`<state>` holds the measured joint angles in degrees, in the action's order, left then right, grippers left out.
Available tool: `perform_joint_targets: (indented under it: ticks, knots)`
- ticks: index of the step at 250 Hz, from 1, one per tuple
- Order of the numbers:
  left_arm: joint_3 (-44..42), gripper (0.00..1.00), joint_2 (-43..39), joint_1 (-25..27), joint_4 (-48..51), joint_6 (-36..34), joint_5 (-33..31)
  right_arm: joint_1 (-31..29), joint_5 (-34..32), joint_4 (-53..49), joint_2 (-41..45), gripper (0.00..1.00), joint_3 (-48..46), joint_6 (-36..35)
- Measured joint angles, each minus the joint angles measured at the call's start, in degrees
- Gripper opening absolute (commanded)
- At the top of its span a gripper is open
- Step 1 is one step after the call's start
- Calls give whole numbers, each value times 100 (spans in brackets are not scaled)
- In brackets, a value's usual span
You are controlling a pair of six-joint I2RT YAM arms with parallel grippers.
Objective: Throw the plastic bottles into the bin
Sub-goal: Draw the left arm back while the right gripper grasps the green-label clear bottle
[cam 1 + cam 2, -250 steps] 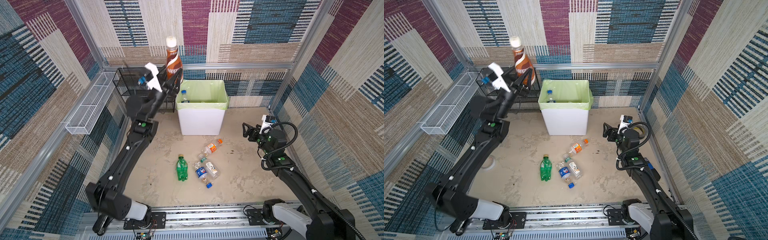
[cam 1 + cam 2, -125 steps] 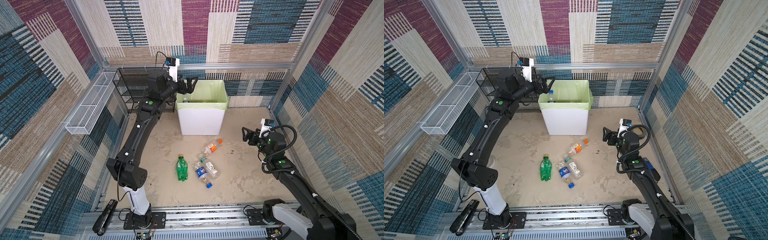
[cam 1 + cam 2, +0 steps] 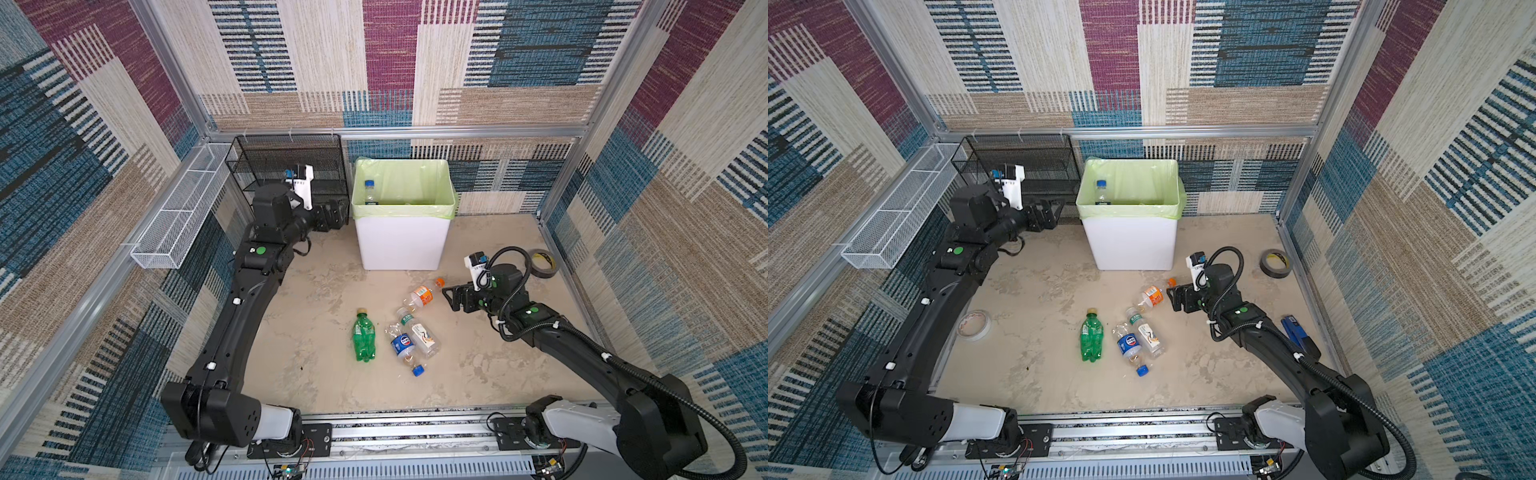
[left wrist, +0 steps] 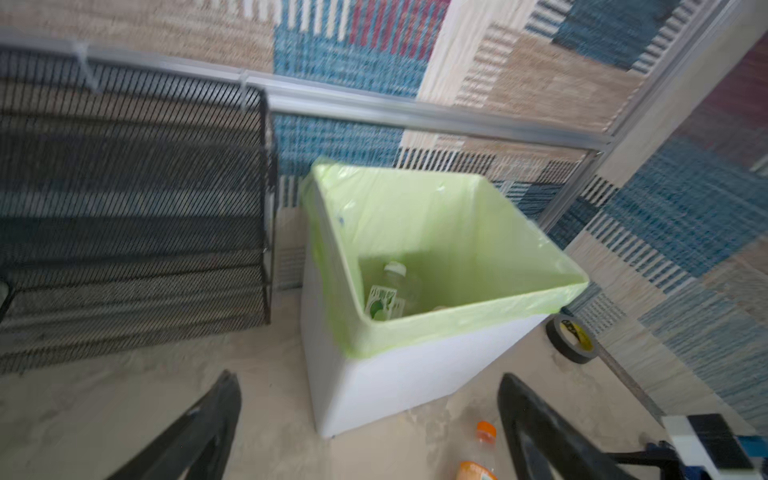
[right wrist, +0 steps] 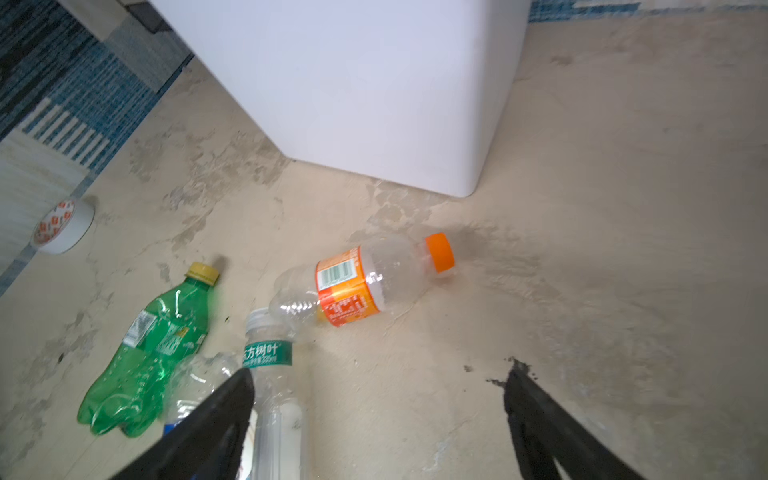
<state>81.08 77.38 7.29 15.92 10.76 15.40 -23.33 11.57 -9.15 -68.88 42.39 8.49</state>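
In both top views the bin point(image 3: 401, 245) stands at upper centre against the back wall, with its green liner folded over the rim. A blue-capped bottle point(image 3: 369, 190) stands upright inside it at the left edge. The left gripper point(image 3: 341, 212) is just left of the bin, in front of the black mesh rack point(image 3: 291, 166), with its jaws spread and empty.

Four bottles lie on the floor at lower centre. They are an orange-labelled bottle point(image 3: 422, 296), a green bottle point(image 3: 363, 337), a blue-labelled bottle point(image 3: 402, 345) and a white-labelled bottle point(image 3: 420, 334). The last two lie side by side. The right gripper point(image 3: 451, 300), right of centre, is near the orange-labelled bottle's cap but apart from it, jaws wide and holding nothing.

A grey tape roll point(image 3: 544, 264) lies by the right wall. In a top view a white tape roll point(image 3: 974, 325) shows beside the left arm.

The left wrist view is blurred. It shows both fingers point(image 4: 199, 428) far apart, with the bin beyond them and a pale-capped bottle point(image 4: 392, 291) inside.

The right wrist view shows its fingers point(image 5: 548, 428) far apart with nothing between them. Ahead, the orange-labelled bottle lies near the bin's corner, its base against the white-labelled bottle's cap. The green bottle lies alongside.
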Motion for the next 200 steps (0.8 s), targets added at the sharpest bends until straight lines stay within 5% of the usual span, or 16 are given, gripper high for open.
perform_joint_targets:
  ticks: [65,200]
  knots:
    - [-1683,96,-640,-597,-74,2,13,-1062,31,-979,-671,93,564,-319]
    - [-2026,93,-595,-866,-566,284,444,-2109,-726,-1565,-1775,88,800,-184]
